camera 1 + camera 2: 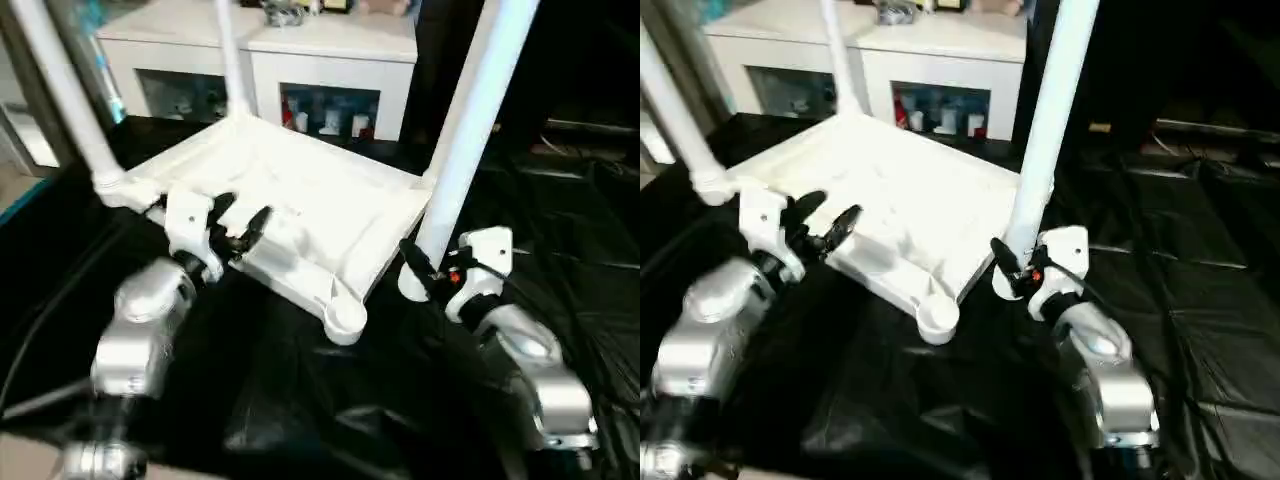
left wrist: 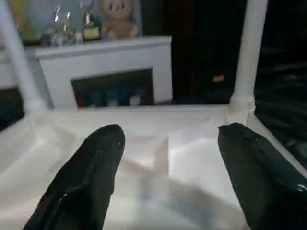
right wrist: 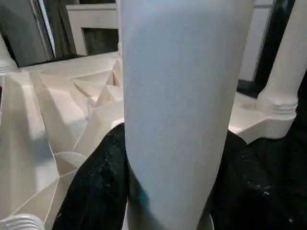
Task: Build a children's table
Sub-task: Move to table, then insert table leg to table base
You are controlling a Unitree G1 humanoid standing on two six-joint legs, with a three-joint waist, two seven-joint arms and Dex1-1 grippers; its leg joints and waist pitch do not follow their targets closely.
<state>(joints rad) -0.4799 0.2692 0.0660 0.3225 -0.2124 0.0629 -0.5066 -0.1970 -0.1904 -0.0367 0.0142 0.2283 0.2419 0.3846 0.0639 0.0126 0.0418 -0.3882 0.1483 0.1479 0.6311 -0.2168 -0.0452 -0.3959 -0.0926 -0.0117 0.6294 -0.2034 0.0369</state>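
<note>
Left eye view: the all-white plastic children's table [image 1: 300, 215] lies upside down on the black sheet-covered work table [image 1: 300, 400], its ribbed underside up; three long tapered white tube legs stand in corner sockets, one at the far left [image 1: 65, 95], one at the far corner [image 1: 230, 60], one at the right corner [image 1: 470, 130]; the rounded near corner socket [image 1: 345, 318] stands empty, with bare black sheet on all its near sides; my left gripper [image 1: 235, 225] hangs over the near-left edge of the top, its two black fingers spread apart and holding nothing; my right gripper [image 1: 425, 268] is closed round the base of the right leg; behind the table stands a white cabinet with glass doors [image 1: 260, 60], close past the far corner.

Right eye view: the same scene; more open black sheet shows to the right of my right forearm [image 1: 1100, 370].

Left wrist view: my two black fingers [image 2: 86, 177] stand wide, the ribbed white underside between and beyond them, untouched as far as I can tell; on top of the cabinet sit a plush toy [image 2: 117, 19] and small trophies.

Right wrist view: the white leg [image 3: 177, 105] sits between my two black fingers [image 3: 96, 187], gripped on both sides; the empty near socket's rim [image 3: 21, 223] lies close beside it.
</note>
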